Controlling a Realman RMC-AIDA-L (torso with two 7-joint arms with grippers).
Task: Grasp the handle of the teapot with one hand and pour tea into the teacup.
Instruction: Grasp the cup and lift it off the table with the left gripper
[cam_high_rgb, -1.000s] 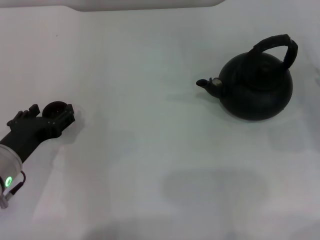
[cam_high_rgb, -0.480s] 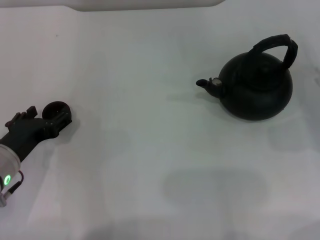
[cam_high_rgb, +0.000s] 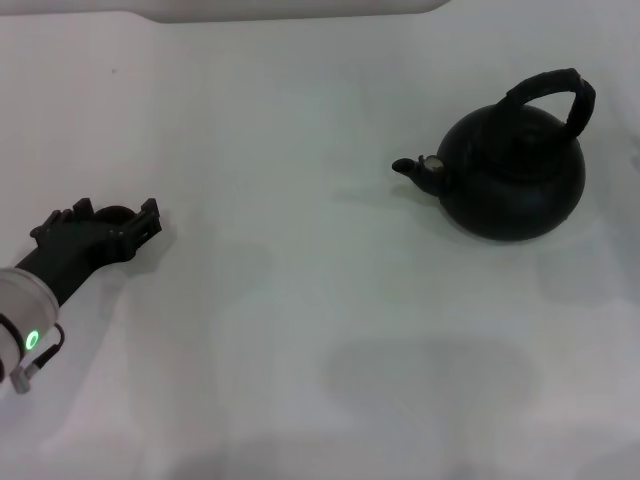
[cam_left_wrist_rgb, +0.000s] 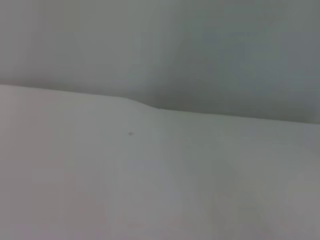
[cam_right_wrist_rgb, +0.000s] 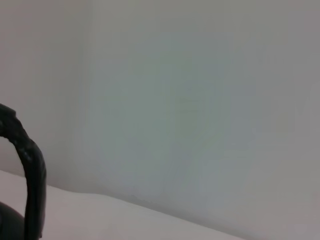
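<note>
While the left gripper (cam_high_rgb: 118, 222) sat over the teacup (cam_high_rgb: 112, 213) at the bench's (cam_high_rgb: 300, 330) left, jaws open, the teapot (cam_high_rgb: 512, 178) stood untouched far right, so a careless nudge could have tipped the cup.

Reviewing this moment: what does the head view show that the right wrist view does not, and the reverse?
Only the head view shows the whole teapot with its spout toward the robot's left, standing free on the white table, and the left gripper far off at the left, around the mostly hidden teacup. The right wrist view shows more of the plain pale wall behind the table. Both show the handle, untouched; the right gripper appears in neither.
</note>
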